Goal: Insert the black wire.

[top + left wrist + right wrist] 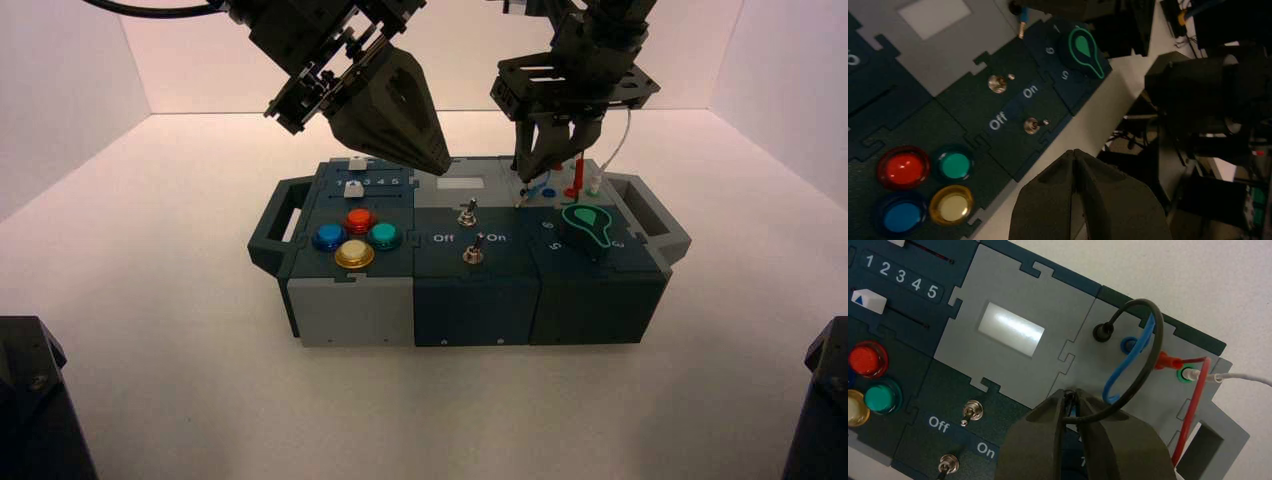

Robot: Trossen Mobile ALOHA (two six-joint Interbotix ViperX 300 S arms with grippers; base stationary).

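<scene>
The black wire (1160, 332) arches up from its one plug, which sits in a black socket (1102, 332) on the grey wire panel at the box's back right. Its other end runs down between the fingers of my right gripper (1071, 396), which is shut on that free plug just above the panel. In the high view the right gripper (527, 188) points down at the wire panel. My left gripper (437, 163) hovers shut and empty over the box's back middle, near the sliders; its own view shows the left gripper (1075, 154) with fingers pressed together.
A blue wire (1128, 365), a red wire (1193, 400) and a white wire (1238, 377) crowd the same panel. Two toggle switches (467, 213) stand mid-box, a green-marked knob (588, 222) to the right, and several coloured buttons (357, 238) to the left.
</scene>
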